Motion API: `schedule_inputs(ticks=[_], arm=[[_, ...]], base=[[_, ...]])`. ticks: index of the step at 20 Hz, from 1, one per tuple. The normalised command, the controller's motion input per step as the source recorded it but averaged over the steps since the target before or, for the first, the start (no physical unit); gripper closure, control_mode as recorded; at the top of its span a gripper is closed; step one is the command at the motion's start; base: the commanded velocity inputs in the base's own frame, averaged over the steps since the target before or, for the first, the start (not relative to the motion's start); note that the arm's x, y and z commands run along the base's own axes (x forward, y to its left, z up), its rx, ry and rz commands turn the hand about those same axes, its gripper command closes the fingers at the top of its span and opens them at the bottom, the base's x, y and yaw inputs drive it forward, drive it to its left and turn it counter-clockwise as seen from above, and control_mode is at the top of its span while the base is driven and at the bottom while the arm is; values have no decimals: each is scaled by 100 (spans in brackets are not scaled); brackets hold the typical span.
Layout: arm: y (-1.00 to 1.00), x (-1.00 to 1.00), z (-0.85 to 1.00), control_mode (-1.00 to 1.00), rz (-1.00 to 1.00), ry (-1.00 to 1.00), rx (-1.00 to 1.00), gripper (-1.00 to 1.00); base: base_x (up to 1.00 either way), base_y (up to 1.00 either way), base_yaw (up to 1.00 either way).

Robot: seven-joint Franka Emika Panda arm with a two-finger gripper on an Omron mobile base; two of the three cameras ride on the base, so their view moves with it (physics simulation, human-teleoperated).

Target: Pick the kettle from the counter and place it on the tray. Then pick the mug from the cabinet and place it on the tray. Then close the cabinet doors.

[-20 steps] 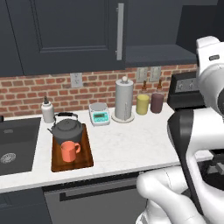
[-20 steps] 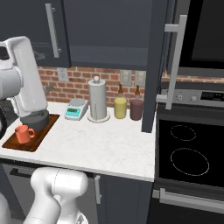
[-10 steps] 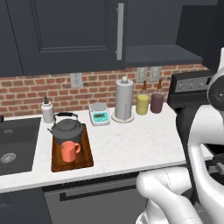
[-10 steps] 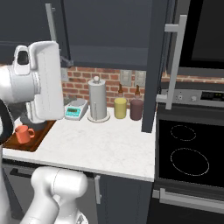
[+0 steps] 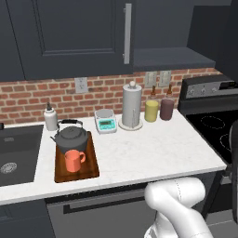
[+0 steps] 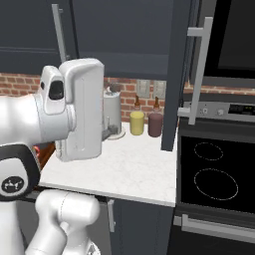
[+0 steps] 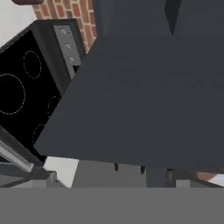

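The kettle (image 5: pixel 71 137) and the mug (image 5: pixel 73 160) both sit on the tray (image 5: pixel 91 170), which lies on the tabletop (image 5: pixel 153 148) just right of the sink (image 5: pixel 14 155). The kettle takes the far end of the tray and the mug stands at the kettle's 6 o'clock, close in front of it. So the two placing steps look done, and the step in hand is shutting the cabinet doors.

In the left base view the left door (image 5: pixel 69 37) already lies flat and shut, its bar handle (image 5: pixel 127 33) at its right edge. To its right, at about 3 o'clock, the cabinet (image 5: pixel 172 56) stands open with its dark shelf bare. In the right base view the right door (image 6: pixel 178 74) swings out edge-on toward the camera, with its long silver handle (image 6: pixel 197 67) between 2 and 3 o'clock from the arm's big white link.

The hand view looks across a broad dark panel, most likely that open door's face, with the stove (image 7: pixel 22 83) at its 9 o'clock. The fingers (image 7: pixel 116 166) show as two small dark tips at the bottom, standing well apart and holding nothing.

My reading is that the next move calls for bringing the fingers against the outer face of the open door, near its free edge, and pushing it round until it lies flush beside the shut one. The push should follow the door's arc so the fingers do not slip off the edge or catch the handle.
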Motion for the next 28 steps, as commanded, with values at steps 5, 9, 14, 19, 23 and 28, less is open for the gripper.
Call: schedule_inputs(ticks=[5, 9, 14, 19, 23, 28], arm=[[-72, -23, -13, -100, 1, -1, 8, -100], [-66, -1, -14, -100, 0, 2, 3, -100], [-42, 2, -6, -100, 0, 0, 0, -100], [-22, 5, 0, -100, 0, 0, 0, -100], [-24, 37, -4, -100, 0, 4, 0, -100], [-23, 33, -1, -100, 0, 16, 0, -100]], base=[[0, 0, 0], [0, 0, 0], [0, 0, 0], [0, 0, 0], [0, 0, 0], [0, 0, 0]])
